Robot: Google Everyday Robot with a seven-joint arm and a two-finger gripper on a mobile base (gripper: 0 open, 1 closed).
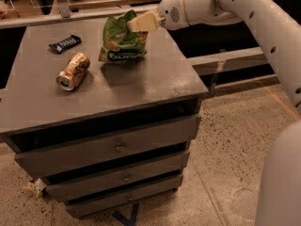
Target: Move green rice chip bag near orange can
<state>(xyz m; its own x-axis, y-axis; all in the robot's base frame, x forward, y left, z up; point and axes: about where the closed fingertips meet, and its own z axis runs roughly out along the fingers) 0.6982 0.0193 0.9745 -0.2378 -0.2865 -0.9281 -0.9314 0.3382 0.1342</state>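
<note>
The green rice chip bag (121, 40) is a crinkled bright-green bag with whitish patches. It rests upright on the grey cabinet top (141, 86). My gripper (135, 23) comes in from the right on the white arm and is opening at the bag's upper right edge. The orange can (73, 71) lies on its side on the cabinet top, left of the bag and a bag's width away, silver top toward the front left.
A dark flat candy bar wrapper (65, 43) lies at the back left of the top. The cabinet has three drawers (117, 147) below. A rail and shelf (230, 60) run behind and to the right. The speckled floor (225, 173) lies right.
</note>
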